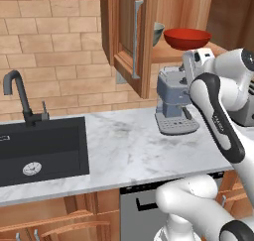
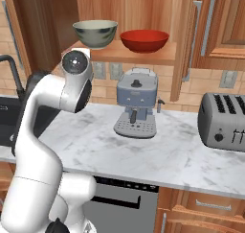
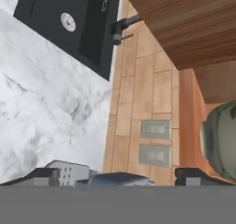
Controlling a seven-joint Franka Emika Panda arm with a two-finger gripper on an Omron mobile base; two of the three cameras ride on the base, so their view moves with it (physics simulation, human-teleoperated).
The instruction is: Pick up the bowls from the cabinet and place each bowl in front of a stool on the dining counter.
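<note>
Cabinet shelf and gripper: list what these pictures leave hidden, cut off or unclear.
- Grey-green bowl: in the left base view the open cabinet door covers most of it; in the hand view the right edge cuts it.
- Red bowl: its base sits behind the arm in the left base view.
- Gripper: the hand view's bottom edge crops the fingertips; the arm's own links cover it in the right base view.
- Toaster: cut by the right edge, right base view.

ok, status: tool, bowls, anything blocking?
Tool open, empty, beside grey-green bowl. Red bowl next to it on cabinet shelf, both untouched. Coffee machine directly below.
</note>
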